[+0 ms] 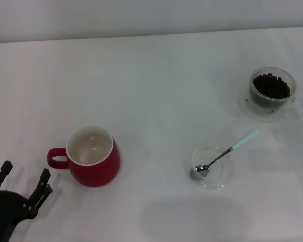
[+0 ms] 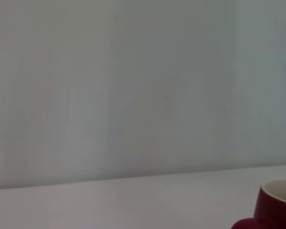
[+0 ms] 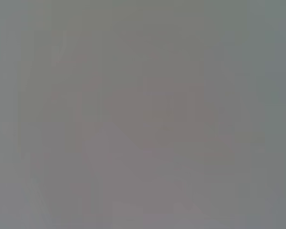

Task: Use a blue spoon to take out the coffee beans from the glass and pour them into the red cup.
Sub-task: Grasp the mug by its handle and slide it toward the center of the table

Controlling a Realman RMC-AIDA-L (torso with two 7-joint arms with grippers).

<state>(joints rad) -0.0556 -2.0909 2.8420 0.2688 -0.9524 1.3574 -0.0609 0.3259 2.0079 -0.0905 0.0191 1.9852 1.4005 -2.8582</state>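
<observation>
Starting on the cup pickup.
I'm seeing the left tool released beside the red cup; I'm planning to pinch the red cup by its handle; right tool unseen.

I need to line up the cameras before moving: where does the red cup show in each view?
Head view: the red cup stands left of centre on the table, its handle turned toward the left gripper at the lower left corner.
Left wrist view: only its rim and handle show at the lower right corner.
Right wrist view: not in it.
Shared landmark: the white table.
</observation>
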